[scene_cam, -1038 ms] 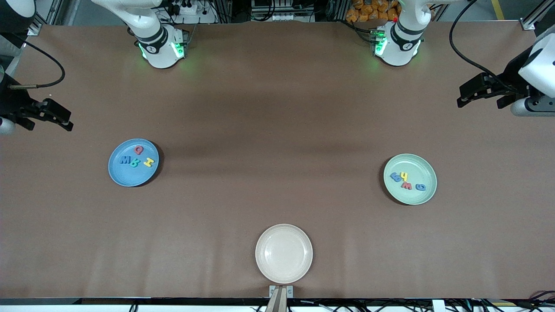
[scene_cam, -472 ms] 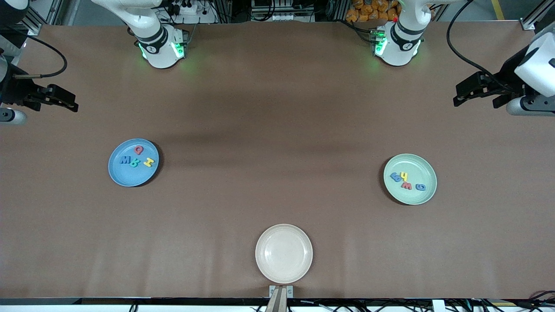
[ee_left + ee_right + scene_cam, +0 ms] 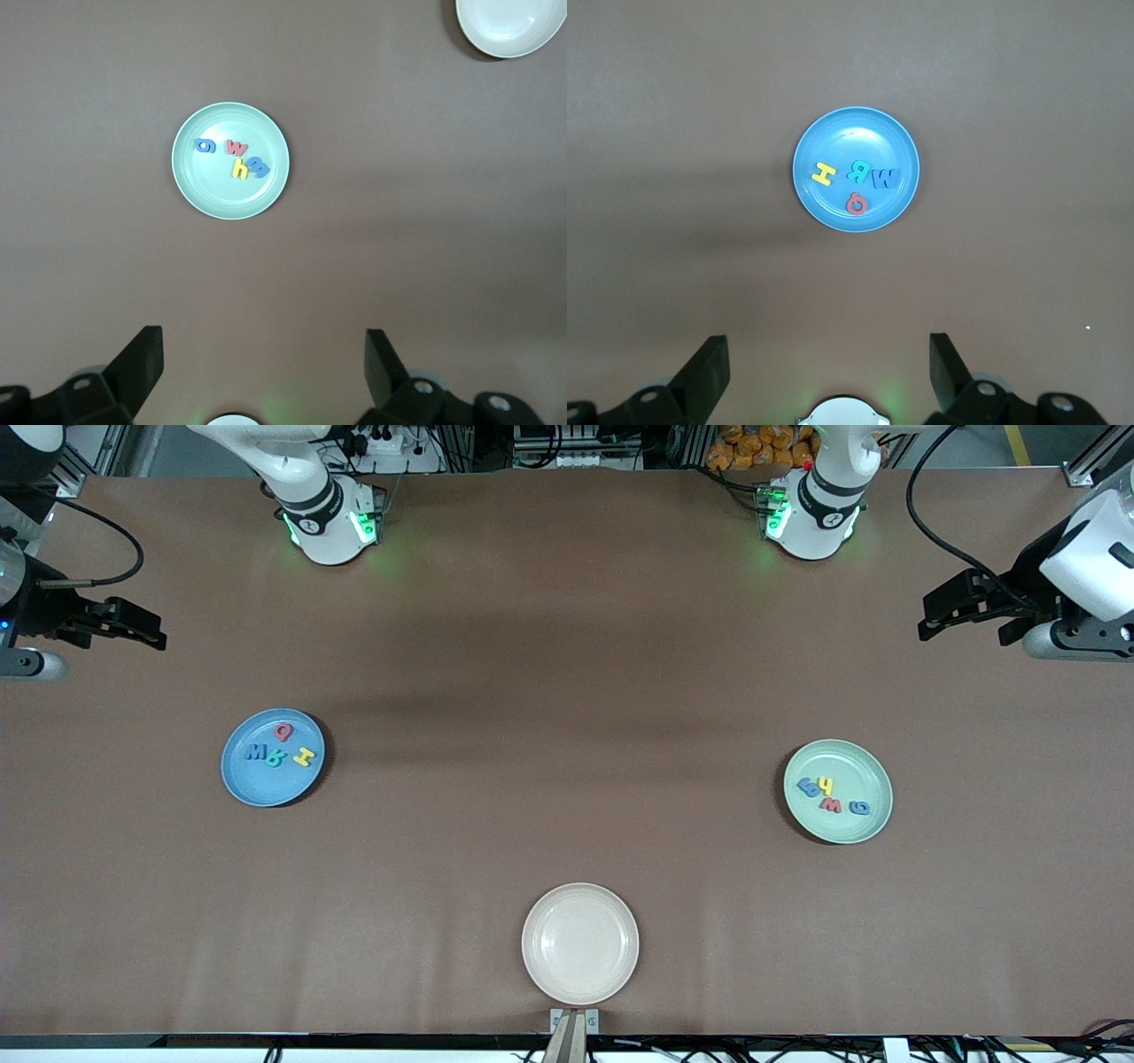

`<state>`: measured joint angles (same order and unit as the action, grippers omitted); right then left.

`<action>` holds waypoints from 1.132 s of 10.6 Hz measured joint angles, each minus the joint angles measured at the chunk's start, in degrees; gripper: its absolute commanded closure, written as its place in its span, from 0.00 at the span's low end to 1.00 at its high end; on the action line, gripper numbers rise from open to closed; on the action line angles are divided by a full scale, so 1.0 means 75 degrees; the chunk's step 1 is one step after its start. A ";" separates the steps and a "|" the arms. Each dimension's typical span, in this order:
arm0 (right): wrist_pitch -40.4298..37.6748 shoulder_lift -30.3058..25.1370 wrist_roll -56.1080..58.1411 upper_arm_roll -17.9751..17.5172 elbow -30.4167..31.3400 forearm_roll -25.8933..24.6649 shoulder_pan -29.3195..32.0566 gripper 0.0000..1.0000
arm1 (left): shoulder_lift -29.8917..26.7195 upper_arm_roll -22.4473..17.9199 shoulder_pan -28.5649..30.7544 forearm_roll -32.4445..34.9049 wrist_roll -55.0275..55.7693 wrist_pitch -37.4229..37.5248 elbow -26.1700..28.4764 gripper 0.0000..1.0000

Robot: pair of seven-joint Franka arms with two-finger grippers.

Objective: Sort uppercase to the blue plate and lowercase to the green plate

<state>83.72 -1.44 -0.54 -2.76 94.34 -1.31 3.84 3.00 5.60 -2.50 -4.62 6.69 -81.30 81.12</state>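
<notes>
The four uppercase (image 3: 280, 749) letters lie on the blue plate (image 3: 257, 788), the lowercase (image 3: 831, 796) four on the green plate (image 3: 873, 771). A cream plate (image 3: 580, 943) sits nearest the front camera. Left gripper (image 3: 948, 611) and right gripper (image 3: 133, 631) hang spread open over the table (image 3: 567, 691) ends.

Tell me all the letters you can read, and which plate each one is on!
"H", yellow, on the blue plate.
"M", blue, same plate.
"Q", red, same plate.
Teal-green letter, same plate: "B" or "R", cannot tell.
"h", yellow, on the green plate.
"m", red, same plate.
Two blue letters, same plate: too small to read.
No other writing.
</notes>
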 measured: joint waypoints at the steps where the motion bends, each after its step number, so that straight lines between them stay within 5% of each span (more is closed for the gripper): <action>1: -0.0043 -0.0002 0.0000 0.0000 -0.0002 0.0000 0.0000 0.00 | 0.0000 -0.0001 0.0001 0.0000 0.0000 0.0001 0.0000 0.00; 12: -0.0131 -0.0049 0.0003 -0.0096 -0.0116 0.0004 0.0000 0.00 | 0.0036 -0.0156 0.0130 0.0170 0.0589 0.0012 0.0003 0.00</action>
<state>82.74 -1.81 -0.52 -3.48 93.47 -1.28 3.84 3.27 4.43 -1.52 -3.35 11.11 -81.21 81.14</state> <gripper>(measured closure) 0.000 0.000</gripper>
